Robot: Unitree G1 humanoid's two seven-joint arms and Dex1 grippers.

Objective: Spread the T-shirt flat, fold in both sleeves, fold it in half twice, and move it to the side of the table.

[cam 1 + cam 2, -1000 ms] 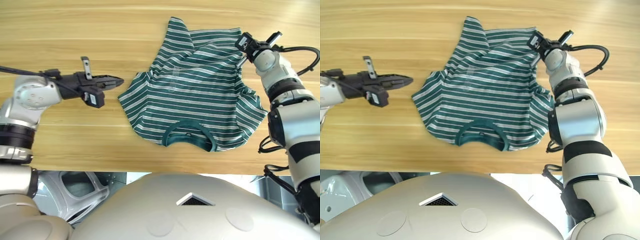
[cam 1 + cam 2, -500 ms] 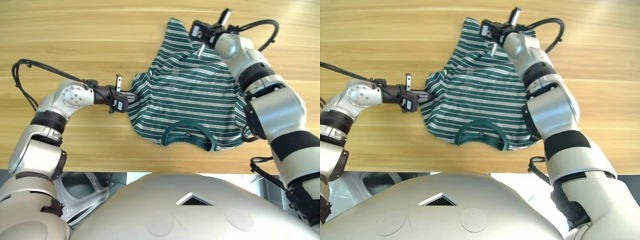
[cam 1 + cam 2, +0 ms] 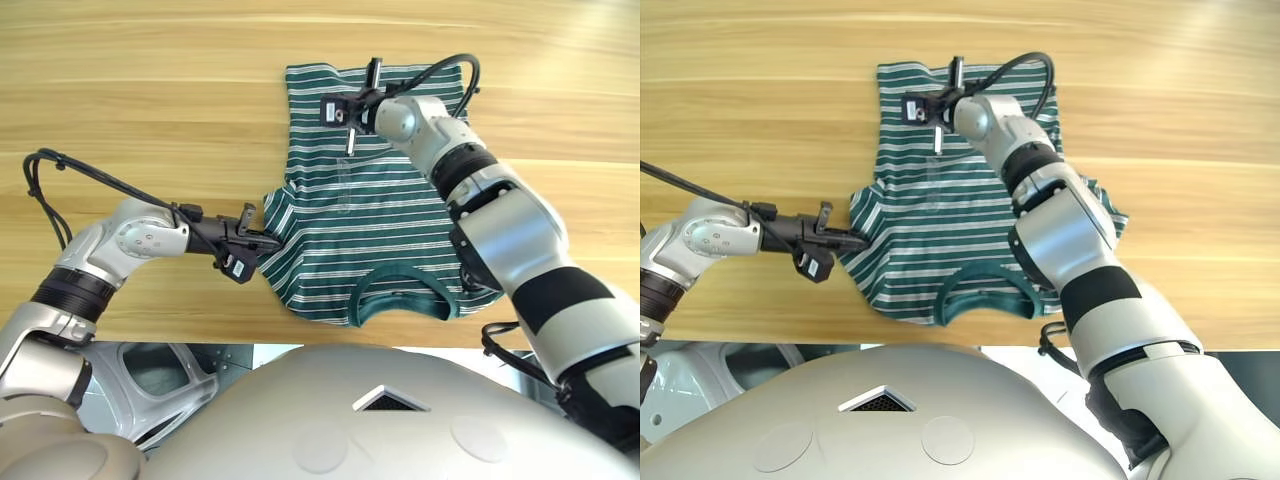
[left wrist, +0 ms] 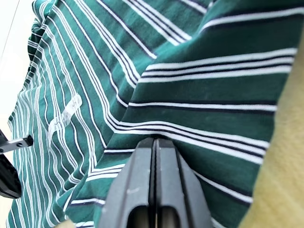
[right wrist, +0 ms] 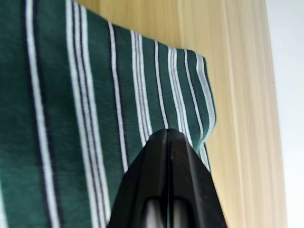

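Head cams: T-shirt (image 3: pixel 370 225) lay rumpled on table (image 3: pixel 140 100), collar at the near edge, hem far side. Your L gripper (image 3: pixel 262 239) sat at the shirt's left sleeve edge. R gripper (image 3: pixel 326 109) was over the far-left part by the hem.
L wrist: fingers (image 4: pixel 137 190) clenched tight, tips on striped cloth; couldn't tell if fabric was pinched.
R wrist: fingers (image 5: pixel 142 190) pressed together too, above a shirt corner.
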